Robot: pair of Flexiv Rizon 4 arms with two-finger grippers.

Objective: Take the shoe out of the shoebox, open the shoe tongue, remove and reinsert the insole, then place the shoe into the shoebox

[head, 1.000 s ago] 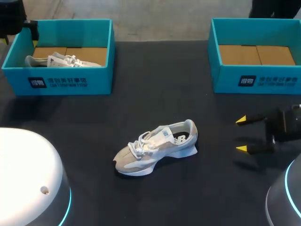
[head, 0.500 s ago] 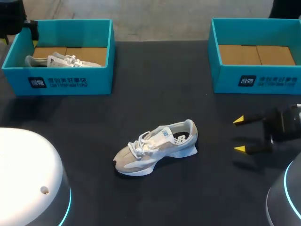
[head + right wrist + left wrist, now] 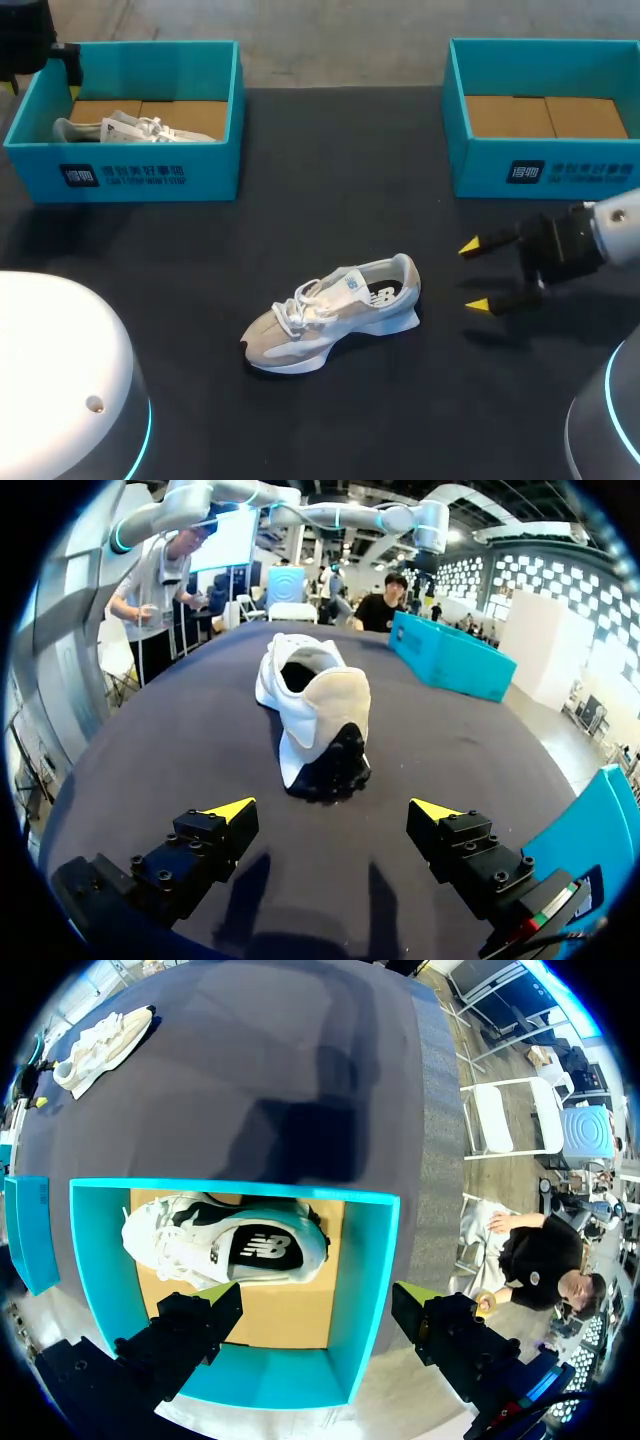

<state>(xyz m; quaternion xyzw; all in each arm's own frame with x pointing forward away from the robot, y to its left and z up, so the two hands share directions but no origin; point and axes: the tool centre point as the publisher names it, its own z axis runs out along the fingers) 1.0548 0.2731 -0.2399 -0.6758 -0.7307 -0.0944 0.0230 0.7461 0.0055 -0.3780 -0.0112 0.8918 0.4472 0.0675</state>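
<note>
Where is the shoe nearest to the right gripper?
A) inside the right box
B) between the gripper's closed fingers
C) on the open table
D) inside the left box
C: the shoe lies on the table, ahead of the open right gripper.

1. Boxed shoe [image 3: 130, 128]: its lower part is hidden behind the front wall of the left box [image 3: 150, 175] in the head view.
2. Right box [image 3: 545, 170]: cut off by the head view's edge.
3. Left arm [image 3: 25, 40]: only a dark bit shows at the corner.
4. Table shoe [image 3: 312, 715]: seen heel-on from the right wrist, so toe and laces are hidden. The inside is too dark to make out the insole.
</note>
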